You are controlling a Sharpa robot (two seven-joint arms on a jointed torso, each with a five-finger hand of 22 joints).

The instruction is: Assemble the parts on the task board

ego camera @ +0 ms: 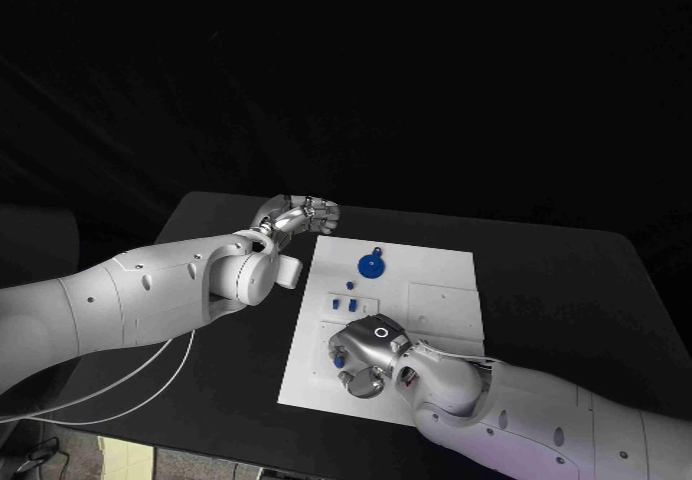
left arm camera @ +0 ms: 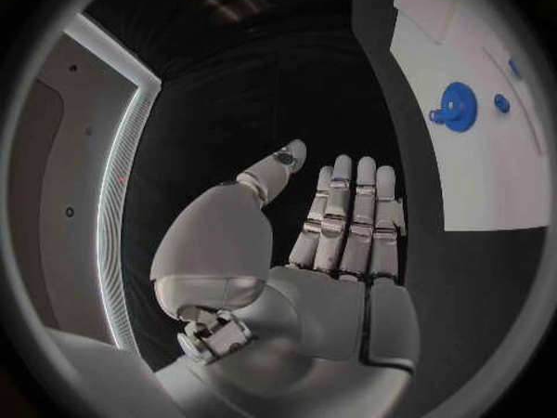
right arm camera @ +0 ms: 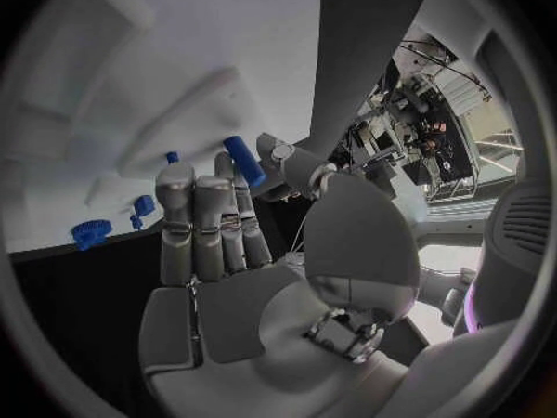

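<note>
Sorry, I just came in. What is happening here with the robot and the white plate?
The robot is assembling small blue parts on the white task board. Its right hand is low over the board's near end and pinches a blue peg between thumb and finger. Its left hand hangs open beside the board's far corner. A blue gear lies on the board.

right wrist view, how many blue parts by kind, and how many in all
blue gear: 1
blue peg, held at the fingertips of the right hand: 1
small blue pieces on the task board: 3
total: 5
</note>
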